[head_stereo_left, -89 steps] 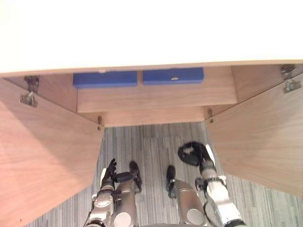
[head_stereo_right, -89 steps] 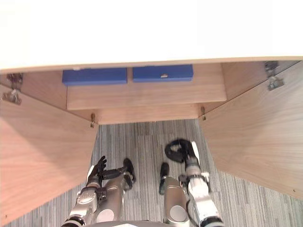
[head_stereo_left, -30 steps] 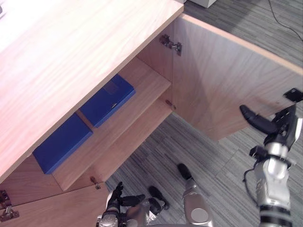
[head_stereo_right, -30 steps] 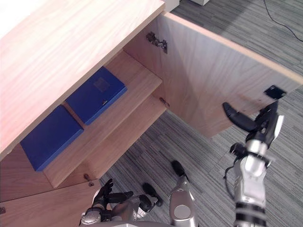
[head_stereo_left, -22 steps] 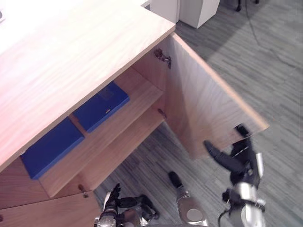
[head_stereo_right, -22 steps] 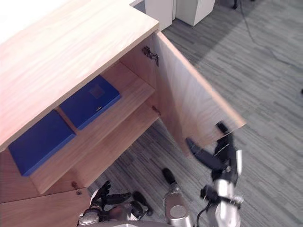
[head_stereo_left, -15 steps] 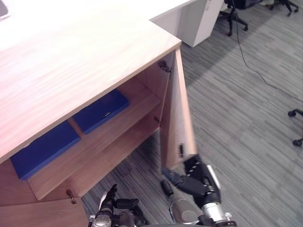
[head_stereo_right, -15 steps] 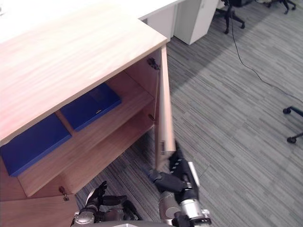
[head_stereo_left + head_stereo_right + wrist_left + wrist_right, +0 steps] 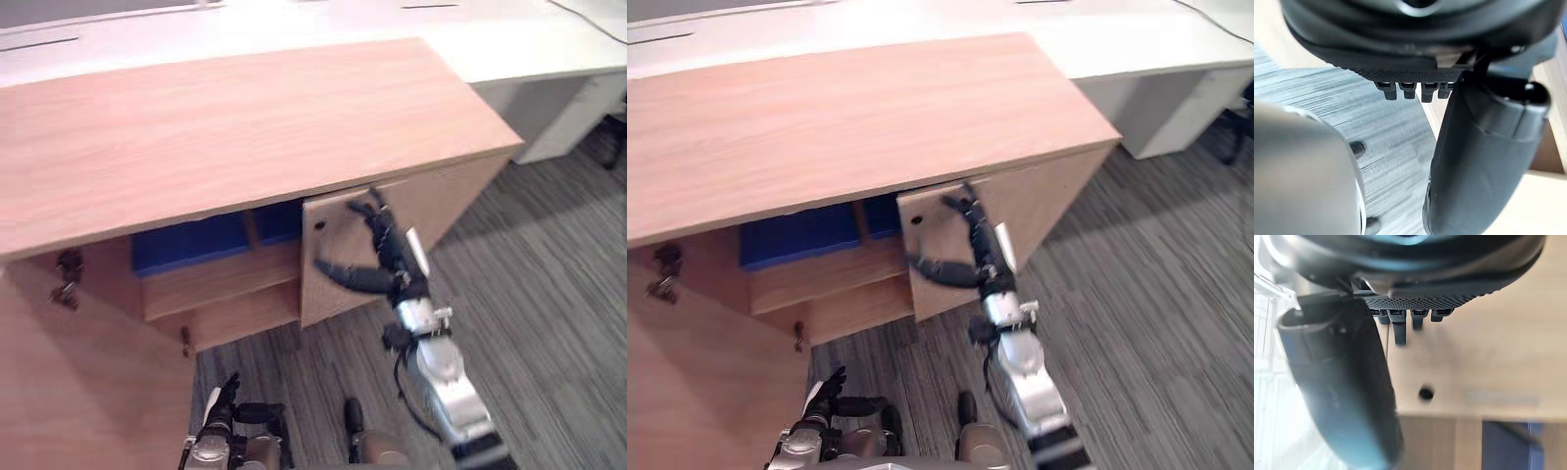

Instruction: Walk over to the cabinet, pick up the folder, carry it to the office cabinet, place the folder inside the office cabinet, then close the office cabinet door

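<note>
Doors of the office cabinet (image 9: 245,127) now stand unevenly: the right door (image 9: 926,245), which was edge-on to the camera half a second ago and wide open three seconds ago, has swung almost shut, its free edge near the middle of the opening but not flush with the front. Flat against its outer face lies the right robot hand (image 9: 394,257), fingers straight and spread, thumb splayed out toward the door's free edge, holding nothing; the right wrist view shows the fingers lying along the wood just beside a small hole (image 9: 1425,392). The left door (image 9: 88,392) is still wide open. Through the remaining gap the blue folders (image 9: 186,245) lie flat side by side on the inner shelf (image 9: 220,279), where they lay before. The left robot hand (image 9: 828,390) hangs low over the grey carpet (image 9: 549,294), fingers relaxed and empty, as earlier.
</note>
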You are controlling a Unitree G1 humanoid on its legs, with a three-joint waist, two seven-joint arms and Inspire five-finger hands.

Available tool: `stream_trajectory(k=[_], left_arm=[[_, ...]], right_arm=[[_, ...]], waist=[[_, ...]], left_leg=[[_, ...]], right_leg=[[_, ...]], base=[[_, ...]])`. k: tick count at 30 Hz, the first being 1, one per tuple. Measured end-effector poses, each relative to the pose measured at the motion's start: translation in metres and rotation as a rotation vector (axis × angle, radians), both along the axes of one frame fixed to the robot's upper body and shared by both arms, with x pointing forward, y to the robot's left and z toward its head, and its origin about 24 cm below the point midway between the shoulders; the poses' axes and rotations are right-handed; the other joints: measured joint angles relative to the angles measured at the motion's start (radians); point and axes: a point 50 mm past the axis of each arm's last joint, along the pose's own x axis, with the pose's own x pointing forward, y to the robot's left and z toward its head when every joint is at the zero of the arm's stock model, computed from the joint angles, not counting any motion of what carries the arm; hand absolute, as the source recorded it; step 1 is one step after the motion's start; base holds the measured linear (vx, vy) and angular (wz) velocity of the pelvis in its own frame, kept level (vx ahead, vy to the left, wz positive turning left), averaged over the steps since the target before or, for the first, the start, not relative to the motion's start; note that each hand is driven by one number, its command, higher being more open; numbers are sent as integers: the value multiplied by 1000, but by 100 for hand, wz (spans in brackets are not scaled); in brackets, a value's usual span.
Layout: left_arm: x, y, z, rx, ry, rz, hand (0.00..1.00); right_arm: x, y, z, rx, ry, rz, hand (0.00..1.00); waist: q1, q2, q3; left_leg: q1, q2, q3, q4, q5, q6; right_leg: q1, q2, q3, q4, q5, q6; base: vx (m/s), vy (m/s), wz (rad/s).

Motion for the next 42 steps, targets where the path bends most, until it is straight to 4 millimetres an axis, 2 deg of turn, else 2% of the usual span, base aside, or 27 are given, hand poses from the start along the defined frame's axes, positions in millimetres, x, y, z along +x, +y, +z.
stream_trajectory(k=[2,3,8,11,12,13,14,15,16,18,20,21,25,27,29,30,32,34,37,40,41,42], left_arm=[[-1,1,-1,1,5,18,100],[-1,-2,-1,-11,-2,31,100],[-11,3,-1,-43,-12,144,100],[-20,5,-1,-79,-29,249,100],[-24,6,-1,-99,-44,304,100],[-27,6,0,-118,-62,351,100],[-28,7,0,-128,-73,378,100],[-35,9,1,-145,-82,433,100],[-40,11,1,-151,-84,469,100],[-66,23,0,-147,-76,611,100],[-79,34,3,-126,-84,677,100],[-85,40,6,-114,-99,700,100],[-84,52,21,-91,-192,711,100],[-73,61,38,-74,-295,704,100],[-63,69,52,-60,-383,705,100],[-59,72,58,-52,-415,700,100],[-42,81,82,-20,-547,667,100],[-32,88,101,12,-640,640,100],[-13,100,127,67,-757,560,100],[1,96,136,62,-795,489,100],[8,89,137,44,-804,444,100],[8,88,136,28,-814,490,100]], right_arm=[[8,-8,-7,-17,54,-47,100],[10,-19,-9,-28,56,-103,100],[2,-38,-19,-6,73,-204,100],[-16,-62,-54,-20,219,-286,100],[-28,-72,-83,-30,373,-318,100],[-49,-82,-116,-31,552,-356,100],[-61,-85,-132,-28,649,-370,100],[-87,-86,-159,-8,813,-394,100],[-100,-85,-170,6,884,-404,100],[-143,-83,-198,91,1077,-477,100],[-160,-87,-203,145,1125,-540,100],[-162,-93,-203,169,1118,-580,100],[-155,-106,-194,193,1051,-659,100],[-136,-107,-185,192,967,-645,100],[-121,-106,-179,196,922,-628,100],[-117,-105,-177,199,913,-624,100],[-111,-104,-174,201,894,-615,100],[-114,-102,-176,201,905,-614,100],[-128,-101,-183,192,954,-616,100],[-135,-100,-185,188,973,-617,100],[-136,-100,-186,188,978,-617,100],[-138,-100,-186,188,982,-618,100]], waist=[[5,8,0],[16,21,2],[29,37,-3],[36,35,-10],[46,37,-13],[66,38,-16],[76,41,-16],[90,50,-16],[91,54,-19],[90,75,-21],[95,75,-20],[104,74,-19],[138,72,-16],[152,72,-15],[160,73,-9],[165,73,-6],[171,74,7],[169,77,14],[167,77,19],[156,74,21],[147,72,22],[142,70,23]], left_leg=[[4,-8,-21,-23,19,-4],[6,-18,-51,-53,37,0],[37,-41,-132,-170,107,-11],[58,-56,-211,-215,117,-16],[58,-61,-235,-215,119,-16],[58,-69,-265,-215,119,-16],[57,-72,-272,-215,119,-16],[53,-78,-289,-215,119,-16],[52,-83,-301,-215,120,-17],[53,-98,-354,-215,167,-13],[58,-118,-397,-209,179,1],[59,-125,-410,-208,180,2],[86,-134,-440,-208,180,1],[91,-135,-452,-208,180,0],[91,-136,-452,-208,179,0],[91,-137,-452,-209,178,-1],[86,-147,-455,-210,175,-4],[78,-147,-450,-214,159,5],[77,-140,-449,-214,172,-1],[71,-138,-450,-214,180,7],[71,-137,-448,-213,180,7],[72,-136,-442,-212,179,6]], right_leg=[[4,-1,-20,2,-15,2],[8,-9,-52,2,-22,2],[25,-16,-126,-3,-31,5],[68,-25,-203,-8,-56,12],[88,-29,-235,-10,-67,13],[106,-36,-269,-10,-77,17],[115,-40,-287,-10,-84,18],[136,-46,-326,-11,-96,26],[144,-50,-346,-11,-103,27],[188,-63,-433,-7,-124,38],[213,-75,-477,-5,-132,37],[223,-78,-487,-4,-135,32],[260,-86,-504,23,-143,19],[265,-88,-506,40,-154,3],[264,-92,-505,46,-164,1],[264,-92,-505,48,-170,5],[264,-96,-504,48,-200,7],[257,-98,-507,52,-221,12],[261,-92,-517,53,-227,11],[259,-88,-518,50,-225,13],[258,-88,-514,49,-221,21],[257,-87,-506,47,-220,21]], base=[[-90,-20,46],[-67,-14,61],[-50,2,55],[22,-6,95],[59,-4,104],[79,-3,104],[111,1,106],[151,8,86],[196,17,108],[204,22,106],[208,12,86],[188,9,70],[80,-5,49],[-11,-28,23],[-49,-26,6],[-83,-39,2],[-128,-49,7],[-128,-33,15],[-59,-37,11],[11,-34,1],[34,-47,-4],[37,-42,-8]])
